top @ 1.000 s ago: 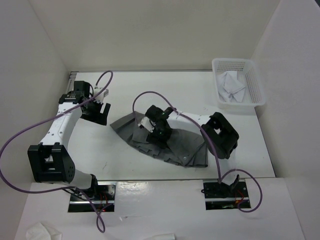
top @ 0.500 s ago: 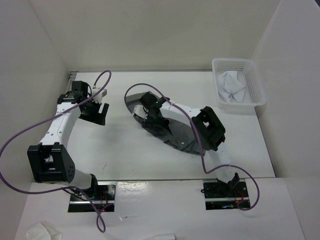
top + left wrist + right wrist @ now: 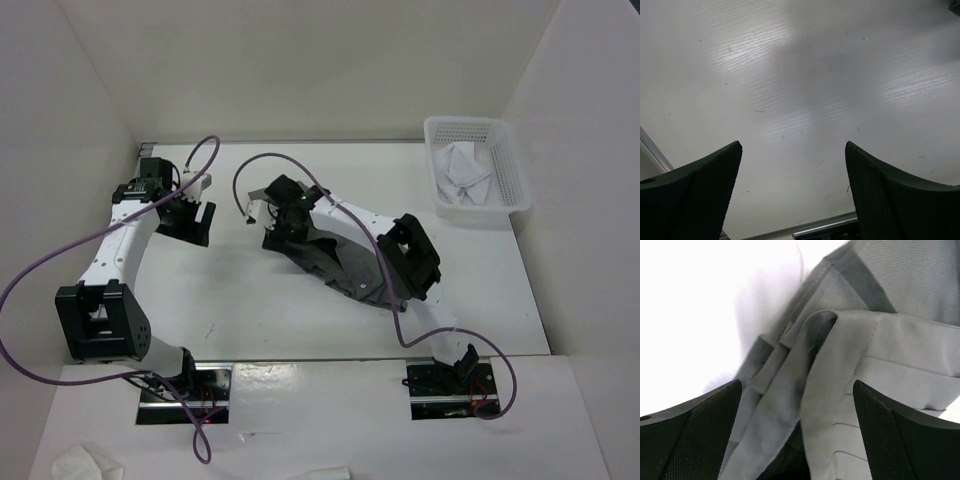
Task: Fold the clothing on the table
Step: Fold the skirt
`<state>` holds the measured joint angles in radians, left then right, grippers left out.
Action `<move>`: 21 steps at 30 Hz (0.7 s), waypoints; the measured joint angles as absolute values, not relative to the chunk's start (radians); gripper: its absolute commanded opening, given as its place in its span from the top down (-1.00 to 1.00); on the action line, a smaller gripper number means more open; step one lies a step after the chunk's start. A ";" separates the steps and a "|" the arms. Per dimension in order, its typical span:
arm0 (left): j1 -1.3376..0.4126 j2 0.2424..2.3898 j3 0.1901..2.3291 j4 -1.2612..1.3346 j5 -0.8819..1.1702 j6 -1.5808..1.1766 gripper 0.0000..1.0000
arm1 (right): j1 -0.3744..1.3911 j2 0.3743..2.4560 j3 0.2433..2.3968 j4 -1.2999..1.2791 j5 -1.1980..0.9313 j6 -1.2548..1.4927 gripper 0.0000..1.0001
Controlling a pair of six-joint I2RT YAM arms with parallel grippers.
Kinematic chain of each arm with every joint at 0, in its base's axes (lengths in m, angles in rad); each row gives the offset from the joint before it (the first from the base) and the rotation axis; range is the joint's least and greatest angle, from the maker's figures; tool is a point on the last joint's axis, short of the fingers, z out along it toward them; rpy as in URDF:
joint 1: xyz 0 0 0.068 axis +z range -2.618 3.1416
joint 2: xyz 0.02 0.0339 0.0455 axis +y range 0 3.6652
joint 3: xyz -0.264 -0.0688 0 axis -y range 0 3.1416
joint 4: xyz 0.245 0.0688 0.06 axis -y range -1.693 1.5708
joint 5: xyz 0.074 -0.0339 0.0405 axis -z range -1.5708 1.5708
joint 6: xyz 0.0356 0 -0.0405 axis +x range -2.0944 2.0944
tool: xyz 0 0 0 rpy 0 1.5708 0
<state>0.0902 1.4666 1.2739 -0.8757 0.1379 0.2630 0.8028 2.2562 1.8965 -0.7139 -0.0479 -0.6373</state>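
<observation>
The clothing, a dark grey pleated skirt, lies bunched in the middle of the table, partly under my right arm. My right gripper hovers over its left end, open. In the right wrist view, folded pleats and a seam of the clothing fill the space below my right gripper, and neither finger presses on the fabric. My left gripper is open at the far left, apart from the skirt. In the left wrist view my left gripper has only the bare table under it.
A white mesh basket holding a white cloth stands at the back right corner. White walls close in the table on three sides. The table's metal edge shows close under the left fingers. Purple cables arc over both arms.
My right gripper has moved up and to the left along the skirt. The whole skirt has shifted toward the back of the table. The left gripper has barely moved.
</observation>
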 measured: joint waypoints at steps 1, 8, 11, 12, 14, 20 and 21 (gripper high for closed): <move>0.090 1.468 1.277 -0.876 0.142 0.263 -0.80 | 0.800 2.249 1.897 -0.720 -0.064 -0.627 -0.91; 0.090 1.527 1.351 -0.887 0.231 0.260 -0.88 | 0.664 2.003 1.835 -0.790 -0.135 -0.555 -0.93; 0.087 1.571 1.390 -0.888 0.264 0.258 -0.91 | 0.590 1.824 1.735 -0.796 -0.126 -0.538 -0.93; 0.084 1.582 1.400 -0.887 0.270 0.258 -0.93 | 0.576 1.767 1.689 -0.796 -0.121 -0.534 -0.93; 0.078 1.598 1.419 -0.888 0.279 0.258 -0.93 | 0.565 1.676 1.601 -0.807 -0.111 -0.528 -0.93; 0.054 1.636 1.464 -0.887 0.294 0.256 -0.96 | 0.561 1.611 1.348 -0.819 -0.091 -0.506 -0.93; 0.053 1.641 1.468 -0.887 0.294 0.256 -0.96 | 0.558 1.612 1.322 -0.822 -0.088 -0.505 -0.93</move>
<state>0.0532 1.6413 1.4677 -0.8871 0.2939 0.2558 0.5579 1.6123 1.3220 -0.8219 -0.0875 -0.5045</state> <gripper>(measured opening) 0.978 0.965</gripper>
